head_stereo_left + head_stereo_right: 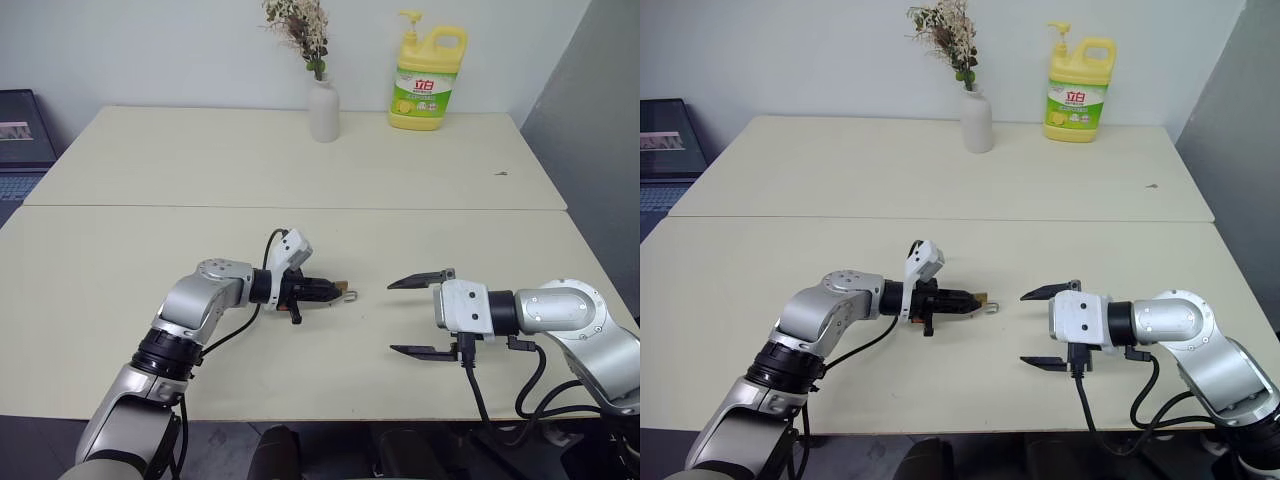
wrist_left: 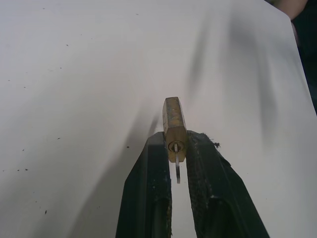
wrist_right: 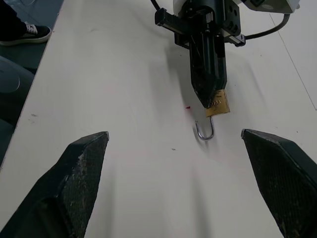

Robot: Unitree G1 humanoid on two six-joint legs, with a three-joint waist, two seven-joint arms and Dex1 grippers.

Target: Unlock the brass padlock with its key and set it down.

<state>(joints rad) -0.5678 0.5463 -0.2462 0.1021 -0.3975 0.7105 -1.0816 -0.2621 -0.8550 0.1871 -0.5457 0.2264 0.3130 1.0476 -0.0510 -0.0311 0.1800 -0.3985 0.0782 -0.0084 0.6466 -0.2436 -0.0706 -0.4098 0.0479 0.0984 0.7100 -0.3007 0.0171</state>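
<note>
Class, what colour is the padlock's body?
Golden brass; the brass padlock shows best in the left wrist view.

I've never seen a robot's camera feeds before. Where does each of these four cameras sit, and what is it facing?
Left eye, right eye: on the head, looking down over both arms and the table.
Left wrist: along the left gripper, shut on the brass padlock.
Right wrist: between the right gripper and its spread fingers, facing the left gripper.
Shared: the padlock, in all.
</note>
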